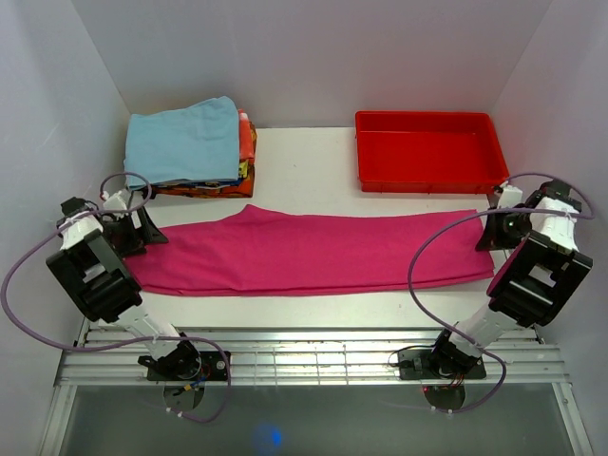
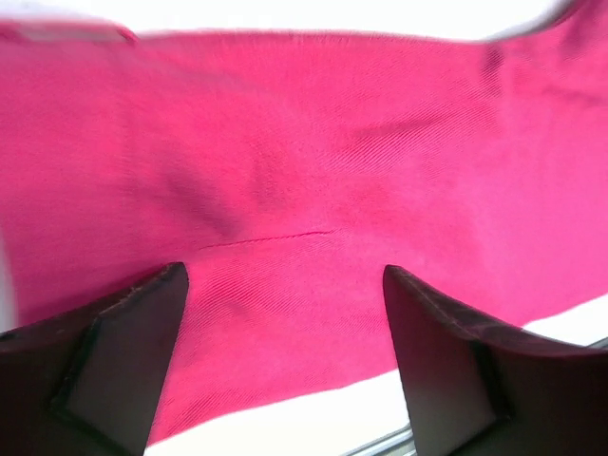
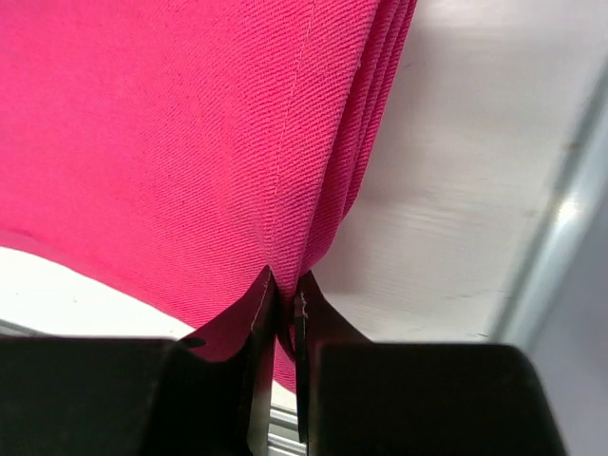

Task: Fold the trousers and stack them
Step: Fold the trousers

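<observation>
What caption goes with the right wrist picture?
The jaws pinch the pink trousers' folded edge over the white table.

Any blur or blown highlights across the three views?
Left wrist: the trousers look blurred, and the table is blown out white along the top. Right wrist: sharp, cloth weave readable. Top external: even light, in focus.

The top external camera looks steeply down from high behind the near edge of the table, far enough back to take in all of it. Each wrist camera sits very close over the trousers, facing forward past its own gripper: the left gripper spread wide, the right gripper pinched on the cloth's edge. All three views share the pink cloth.
</observation>
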